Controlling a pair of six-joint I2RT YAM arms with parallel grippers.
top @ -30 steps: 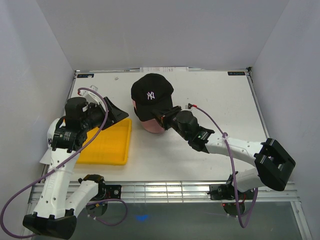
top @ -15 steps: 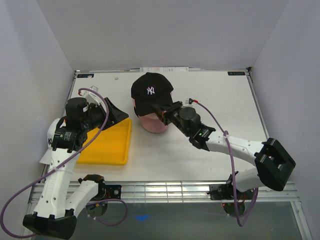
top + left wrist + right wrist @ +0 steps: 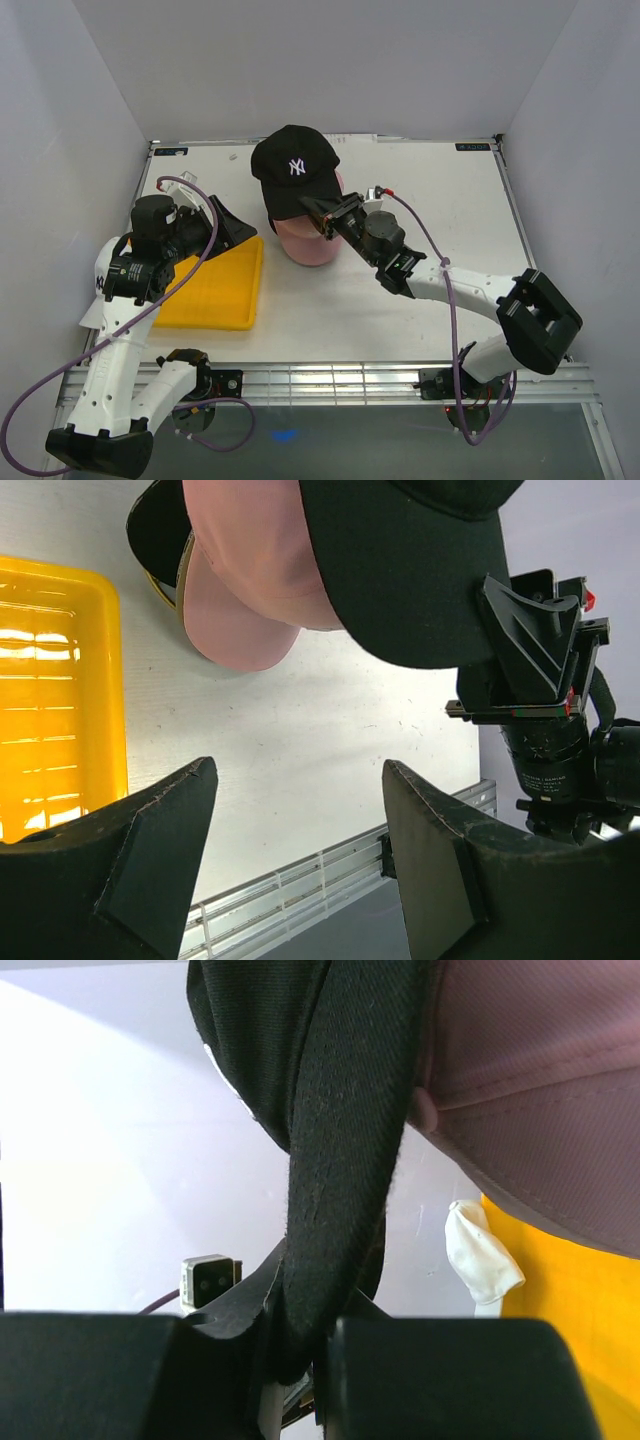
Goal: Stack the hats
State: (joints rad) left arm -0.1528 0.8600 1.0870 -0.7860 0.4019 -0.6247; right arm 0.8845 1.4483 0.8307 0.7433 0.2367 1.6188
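Note:
The black cap with the white NY logo (image 3: 295, 172) hangs in the air, tilted, above the pink cap (image 3: 305, 243). My right gripper (image 3: 322, 213) is shut on the black cap's brim (image 3: 340, 1140), which is pinched between its fingers (image 3: 450, 1375). The pink cap (image 3: 250, 570) sits dome up on the table, with a dark and tan edge (image 3: 158, 540) showing under it. My left gripper (image 3: 225, 228) is open and empty, above the yellow tray's far corner, left of the caps. The white cap is not clearly in view.
A yellow plastic tray (image 3: 215, 290) lies on the table at the left, under my left gripper. A small white shape (image 3: 482, 1252) shows beside the tray in the right wrist view. White walls close in the table on three sides.
My right gripper has risen and moved to the back left with the black cap, lifting it off the pink cap. The left arm has not moved.

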